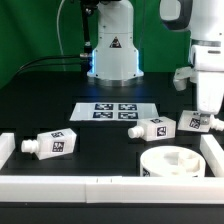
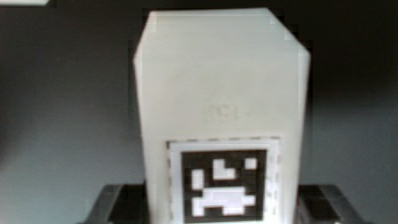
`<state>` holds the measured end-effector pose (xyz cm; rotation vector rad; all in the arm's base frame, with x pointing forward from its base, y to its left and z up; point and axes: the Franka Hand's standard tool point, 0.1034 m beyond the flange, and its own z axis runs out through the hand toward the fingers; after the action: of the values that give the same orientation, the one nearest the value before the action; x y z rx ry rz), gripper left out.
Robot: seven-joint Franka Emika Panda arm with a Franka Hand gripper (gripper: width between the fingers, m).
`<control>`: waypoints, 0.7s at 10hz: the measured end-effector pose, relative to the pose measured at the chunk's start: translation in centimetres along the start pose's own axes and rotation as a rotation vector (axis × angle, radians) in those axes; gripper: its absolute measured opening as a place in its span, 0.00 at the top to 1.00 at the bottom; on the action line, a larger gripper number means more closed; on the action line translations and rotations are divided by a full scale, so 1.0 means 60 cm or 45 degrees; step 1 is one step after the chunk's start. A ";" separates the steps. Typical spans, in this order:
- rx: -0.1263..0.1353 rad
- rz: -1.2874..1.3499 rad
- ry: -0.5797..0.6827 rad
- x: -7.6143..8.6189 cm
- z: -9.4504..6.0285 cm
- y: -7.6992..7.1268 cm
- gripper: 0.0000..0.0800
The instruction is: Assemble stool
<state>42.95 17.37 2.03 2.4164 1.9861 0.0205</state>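
The round white stool seat (image 1: pixel 172 161) lies on the black table at the front right, sockets up. One white leg (image 1: pixel 54 144) lies on its side at the left. A second leg (image 1: pixel 155 128) lies behind the seat. My gripper (image 1: pixel 204 113) is at the exterior view's right, shut on a third leg (image 1: pixel 195 122) just right of the second one. I cannot tell whether it touches the table. In the wrist view this leg (image 2: pixel 214 90) fills the frame, tag facing the camera, with my dark fingers (image 2: pixel 121 201) against both its sides at my gripper (image 2: pixel 217 203).
The marker board (image 1: pixel 112 110) lies mid-table behind the legs. Long white border rails (image 1: pixel 60 185) run along the front, with end pieces at the left (image 1: pixel 6 145) and the right (image 1: pixel 213 148). The arm's base (image 1: pixel 113 50) stands at the back.
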 end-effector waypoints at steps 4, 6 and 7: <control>0.010 -0.579 -0.048 -0.018 -0.002 0.001 0.58; 0.023 -1.044 -0.101 -0.031 -0.007 -0.006 0.58; 0.025 -1.073 -0.104 -0.034 -0.006 -0.005 0.58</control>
<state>42.26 15.44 2.37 1.3748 2.7636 -0.1032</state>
